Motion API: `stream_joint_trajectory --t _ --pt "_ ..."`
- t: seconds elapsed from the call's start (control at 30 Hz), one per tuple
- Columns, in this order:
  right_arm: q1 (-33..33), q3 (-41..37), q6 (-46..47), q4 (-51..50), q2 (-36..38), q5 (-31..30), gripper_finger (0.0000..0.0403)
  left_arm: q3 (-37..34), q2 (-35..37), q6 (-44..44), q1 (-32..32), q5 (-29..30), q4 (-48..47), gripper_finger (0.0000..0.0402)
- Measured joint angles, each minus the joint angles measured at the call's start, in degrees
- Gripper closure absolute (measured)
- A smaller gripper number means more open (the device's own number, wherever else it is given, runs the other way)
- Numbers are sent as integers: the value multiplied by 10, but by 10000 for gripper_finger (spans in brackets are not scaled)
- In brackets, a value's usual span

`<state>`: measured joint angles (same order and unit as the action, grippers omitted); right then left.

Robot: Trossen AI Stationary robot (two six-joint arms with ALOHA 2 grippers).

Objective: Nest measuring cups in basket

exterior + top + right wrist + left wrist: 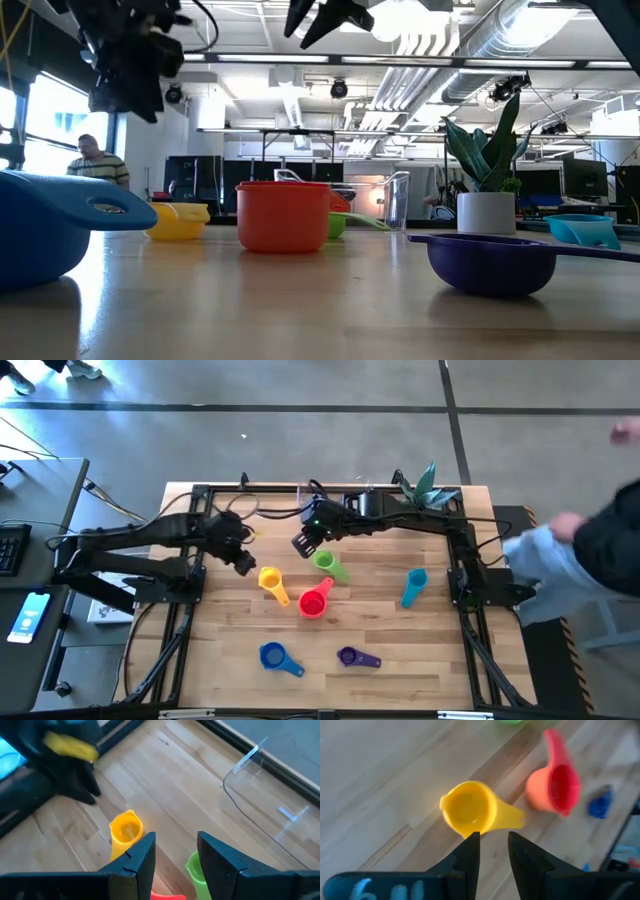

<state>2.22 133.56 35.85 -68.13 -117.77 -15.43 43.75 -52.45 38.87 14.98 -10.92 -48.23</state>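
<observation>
The yellow cup (pixel 269 579) lies on the table (pixel 420 660), near the red cup (pixel 313 603); the basket (pixel 265 800) stands empty behind. My left pincer (pixel 490 845) hovers above it, slightly open, holding nothing; my right pincer (pixel 175 847) also open

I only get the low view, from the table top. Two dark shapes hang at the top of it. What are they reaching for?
Observer: The left hand is open, hovering just short of the yellow cup.
Operator: And the other?
Observer: The right hand, open too, hangs by the green cup.
Operator: Anything in that clear basket?
Observer: No cups in the part of the basket the right wrist view shows.
</observation>
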Motion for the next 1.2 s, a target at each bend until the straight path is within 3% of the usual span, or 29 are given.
stream_joint_trajectory --t 0.33,0.83,1.2 --pt "0 -2 1 65 -41 21 221 0 94 0 0 -1 10 311" --pt "0 -2 1 107 -167 88 220 20 184 17 0 -4 14 312" --pt "0 -3 17 173 -210 120 220 29 222 60 0 38 22 312"
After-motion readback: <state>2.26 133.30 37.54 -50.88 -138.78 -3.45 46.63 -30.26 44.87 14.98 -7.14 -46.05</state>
